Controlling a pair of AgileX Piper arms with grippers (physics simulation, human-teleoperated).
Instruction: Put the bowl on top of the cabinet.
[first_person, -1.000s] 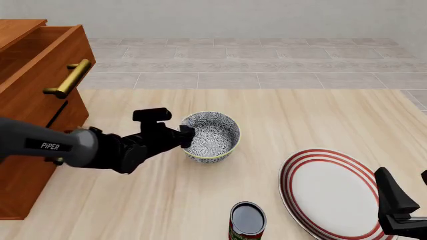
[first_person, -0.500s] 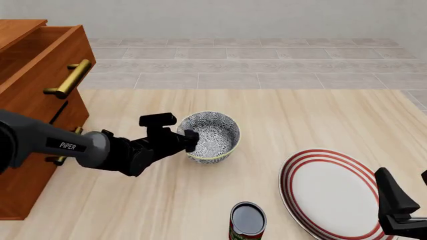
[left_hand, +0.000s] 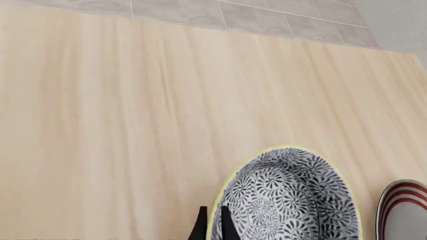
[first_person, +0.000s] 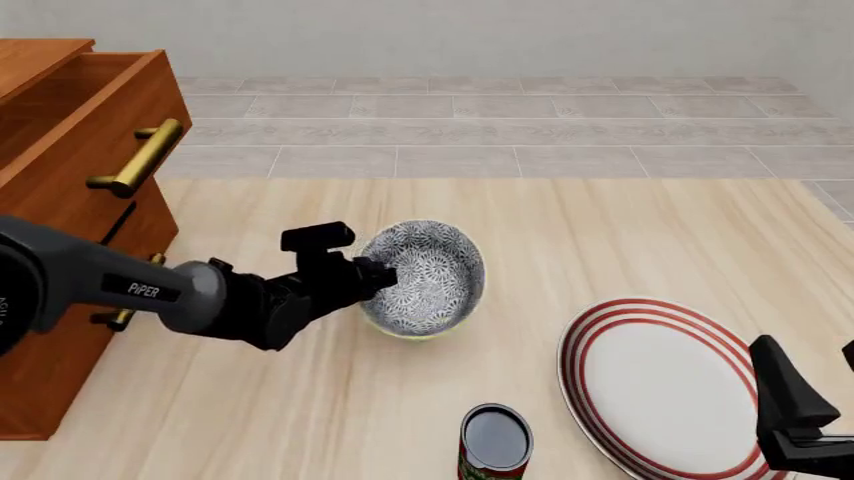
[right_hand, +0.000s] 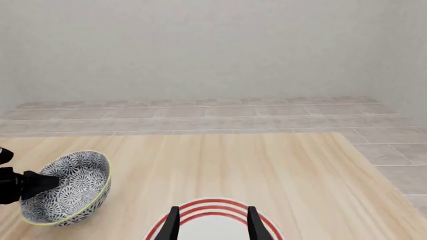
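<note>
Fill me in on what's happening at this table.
The left gripper is shut on the rim of the bowl, which is tilted on the table, not yet on the cabinet at the left. The right gripper hangs open over the plate. A can stands nearby.

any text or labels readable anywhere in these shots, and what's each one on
"PiPER": white lettering on the left arm, front view.
The can has a red and green label at its lower edge, cut off by the frame; no words readable.
Nothing readable on the bowl, plate or cabinet.
</note>
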